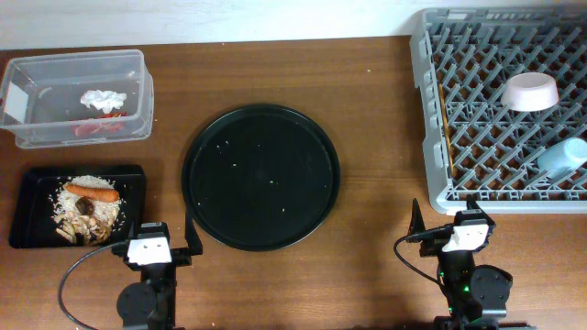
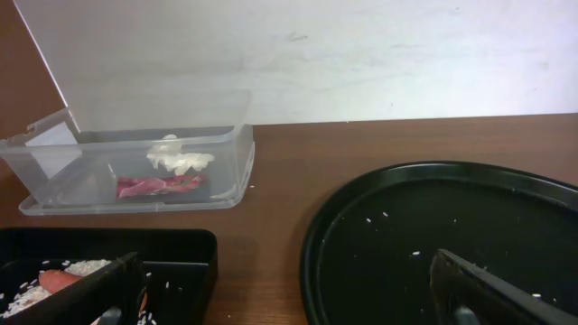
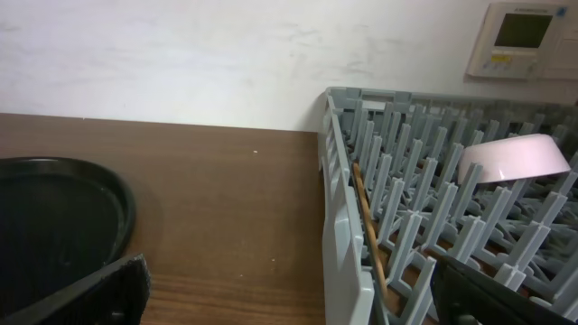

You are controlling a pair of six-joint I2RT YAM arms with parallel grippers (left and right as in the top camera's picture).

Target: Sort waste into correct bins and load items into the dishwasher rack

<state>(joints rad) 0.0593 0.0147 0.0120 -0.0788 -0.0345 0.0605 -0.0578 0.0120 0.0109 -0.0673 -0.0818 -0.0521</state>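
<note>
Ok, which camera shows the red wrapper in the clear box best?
Left wrist view: the red wrapper shows sharply through the side wall of the clear box, in front of the white tissue. Overhead gives only a blurred red patch beside the tissue. The right wrist view misses it.

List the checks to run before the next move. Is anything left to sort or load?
1. The tissue and wrapper are in the clear box: ok.
2. The rice, carrot and brown lump are on the flat tray: ok.
3. The dish, cup and chopsticks are in the rack: ok.
4. The round tray is free of waste: not ok, a few grains lie on it.
5. The left tool and right tool are open and empty: ok.
6. The cup sits steady on the pegs: cannot tell.
</note>
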